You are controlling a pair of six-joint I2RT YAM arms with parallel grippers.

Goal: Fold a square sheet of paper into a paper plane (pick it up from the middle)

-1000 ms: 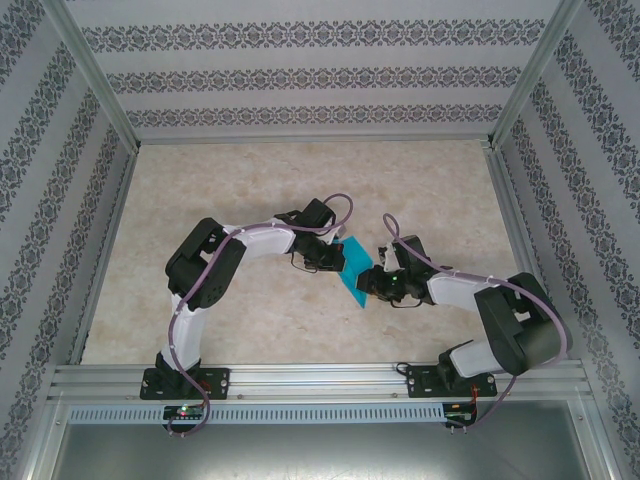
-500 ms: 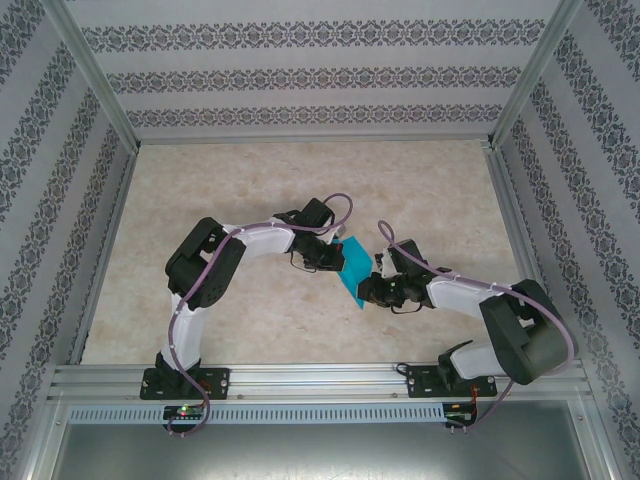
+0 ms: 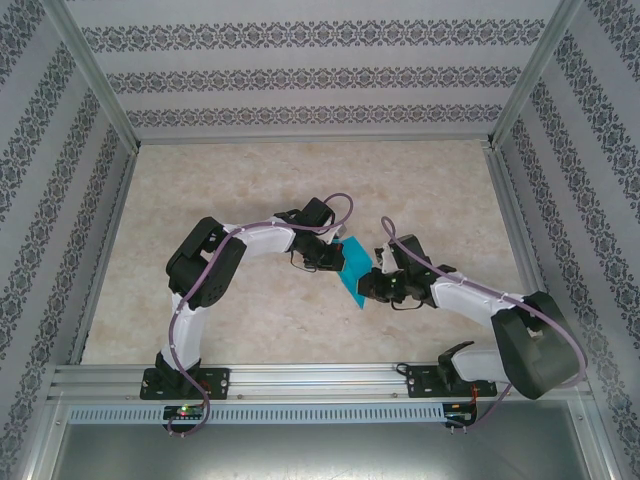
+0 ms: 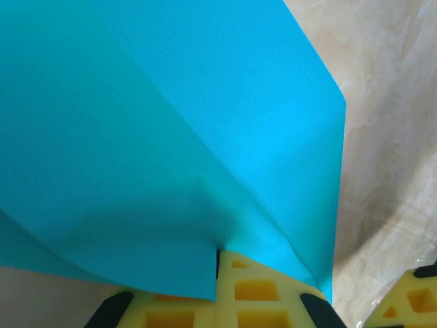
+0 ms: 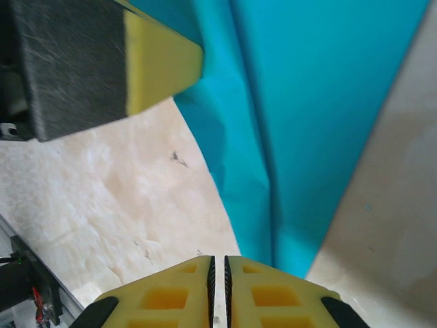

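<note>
Left gripper [image 4: 218, 265] was clenched on the blue paper [image 4: 205, 130]. Right gripper [image 5: 219, 265] had its jaws all but closed beside the sheet's edge, and its wrist camera caught the other's yellow pad [image 5: 160, 65].

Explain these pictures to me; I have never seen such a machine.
These are two robot arms bolted at the near edge of a table, each ending in a two-finger gripper. The wide picture looks down from above and behind: left arm, right arm. The other two come from cameras on the wrists, so the yellow pads at the bottom are that arm's own fingers. Between the arms is a turquoise paper. The left gripper is shut on it. The right gripper has its pads almost together beside the paper, nothing visible between them.
</note>
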